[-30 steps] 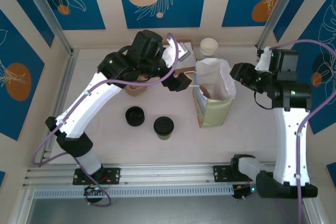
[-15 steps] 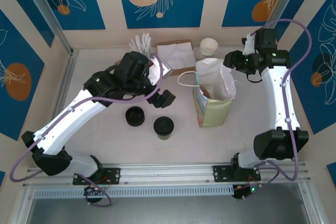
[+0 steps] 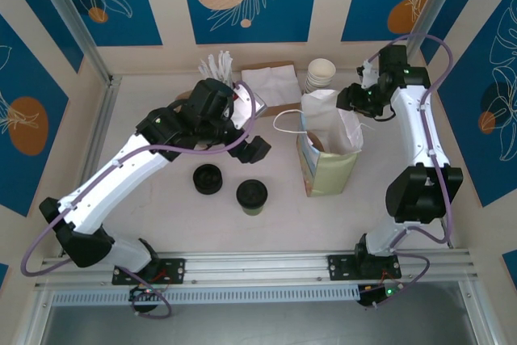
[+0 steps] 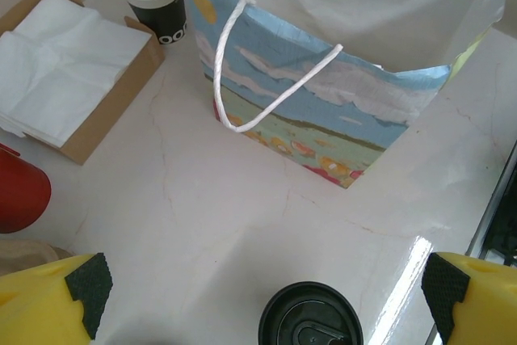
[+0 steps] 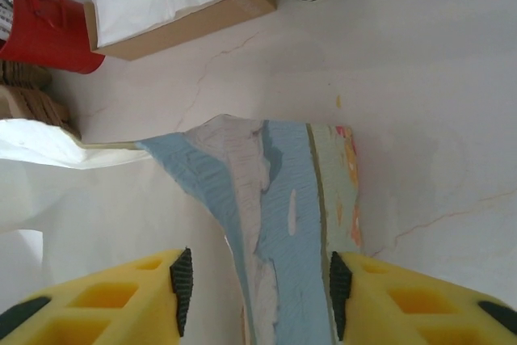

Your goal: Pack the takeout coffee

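Two jaws of the left gripper stand wide apart, with the coffee cup well below them on the table, upright, lid on, near the paper bag. We should lower squarely over the cup, close on its sides beneath the lid rim, avoid the loose lid beside it, and lift straight. The right gripper straddles the bag's rim; we cannot tell whether it pinches it, so we should check the mouth is open first.
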